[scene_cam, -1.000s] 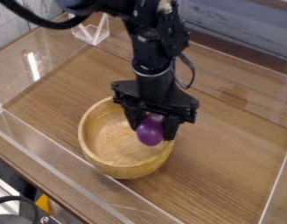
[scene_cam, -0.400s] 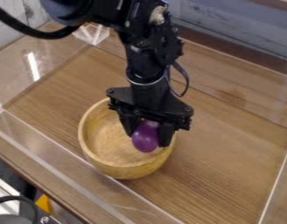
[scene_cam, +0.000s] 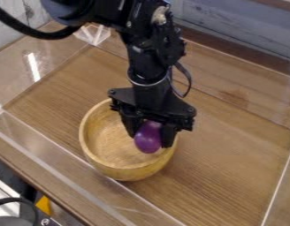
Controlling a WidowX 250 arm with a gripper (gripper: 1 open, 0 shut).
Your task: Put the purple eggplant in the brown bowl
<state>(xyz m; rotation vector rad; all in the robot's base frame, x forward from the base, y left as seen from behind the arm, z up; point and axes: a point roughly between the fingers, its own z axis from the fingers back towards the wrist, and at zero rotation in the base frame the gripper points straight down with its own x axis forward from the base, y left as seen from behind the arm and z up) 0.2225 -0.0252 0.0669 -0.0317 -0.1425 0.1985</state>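
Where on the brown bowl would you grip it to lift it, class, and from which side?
Take the brown bowl by its thick rim on the bare left side, coming straight down. The wall suits a pinch, and the gripper, shut on the purple eggplant, crowds the right side.

Gripper (scene_cam: 148, 132): lower and slightly left of its position a second ago, now down inside the brown bowl (scene_cam: 103, 148)
Purple eggplant (scene_cam: 148, 139): carried down with it, closer to bowl floor
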